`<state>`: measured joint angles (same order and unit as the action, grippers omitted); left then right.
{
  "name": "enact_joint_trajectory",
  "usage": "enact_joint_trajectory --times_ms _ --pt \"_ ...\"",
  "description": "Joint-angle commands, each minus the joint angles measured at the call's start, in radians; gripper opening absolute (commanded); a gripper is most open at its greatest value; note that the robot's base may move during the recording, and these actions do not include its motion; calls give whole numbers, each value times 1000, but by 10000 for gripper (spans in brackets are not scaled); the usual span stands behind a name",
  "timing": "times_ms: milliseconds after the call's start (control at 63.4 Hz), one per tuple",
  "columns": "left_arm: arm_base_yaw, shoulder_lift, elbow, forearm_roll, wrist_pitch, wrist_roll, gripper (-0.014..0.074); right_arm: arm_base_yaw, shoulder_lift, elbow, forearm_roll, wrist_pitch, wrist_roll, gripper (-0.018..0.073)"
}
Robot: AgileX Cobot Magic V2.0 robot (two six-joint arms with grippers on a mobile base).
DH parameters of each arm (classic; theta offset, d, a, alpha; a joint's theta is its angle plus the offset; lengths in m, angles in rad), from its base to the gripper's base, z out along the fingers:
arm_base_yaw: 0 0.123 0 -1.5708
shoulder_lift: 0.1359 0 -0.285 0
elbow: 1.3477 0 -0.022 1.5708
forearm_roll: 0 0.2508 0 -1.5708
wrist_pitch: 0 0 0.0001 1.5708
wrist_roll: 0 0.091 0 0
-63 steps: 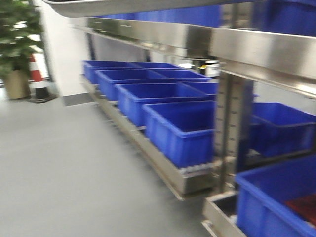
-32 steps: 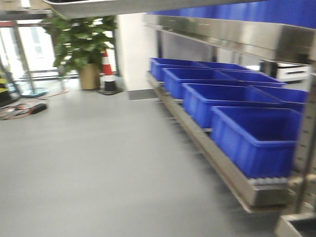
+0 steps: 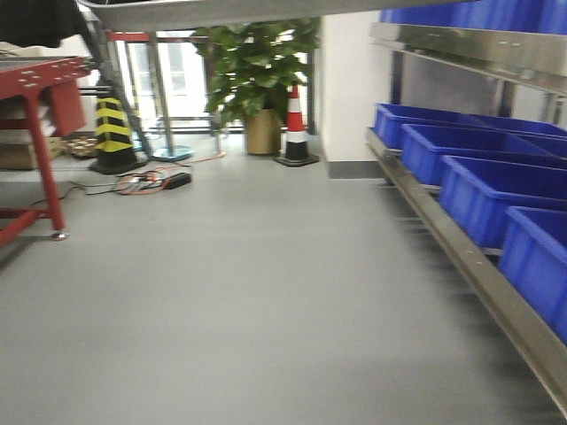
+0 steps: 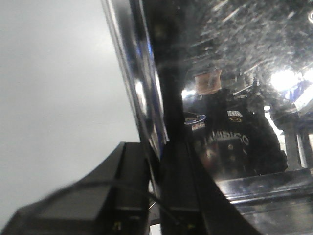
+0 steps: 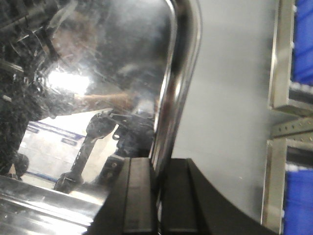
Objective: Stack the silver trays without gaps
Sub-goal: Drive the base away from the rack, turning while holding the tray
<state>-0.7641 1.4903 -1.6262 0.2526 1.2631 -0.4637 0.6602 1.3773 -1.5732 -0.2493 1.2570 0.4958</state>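
One silver tray (image 3: 221,11) is held up in the air, and its underside crosses the top edge of the front view. The left wrist view shows its shiny floor (image 4: 234,73) and thin rim, with my left gripper (image 4: 155,166) shut on that rim, one black finger (image 4: 134,181) outside and one inside. On the opposite side my right gripper (image 5: 157,181) is shut on the rolled rim of the same tray (image 5: 107,58). No other silver tray is in view.
A steel rack (image 3: 478,274) with blue bins (image 3: 483,190) runs along the right. A red table (image 3: 40,75) stands at the left. Farther back are a potted plant (image 3: 261,62), a traffic cone (image 3: 296,124), a yellow-black cone (image 3: 112,133) and floor cables (image 3: 151,181).
The front view has swung left: the rack and bins slid to the right edge, and the plant and traffic cone moved toward the middle, and the red table came into view. The tray stays at the top edge.
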Motion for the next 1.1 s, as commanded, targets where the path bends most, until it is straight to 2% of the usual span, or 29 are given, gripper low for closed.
enact_joint_trajectory --times_ms 0,1089 --pt "-16 -36 -27 -39 38 26 -43 12 -33 -32 25 -85 -21 60" --pt "-16 -36 -27 -40 36 26 -43 12 -33 -32 25 -85 -21 60"
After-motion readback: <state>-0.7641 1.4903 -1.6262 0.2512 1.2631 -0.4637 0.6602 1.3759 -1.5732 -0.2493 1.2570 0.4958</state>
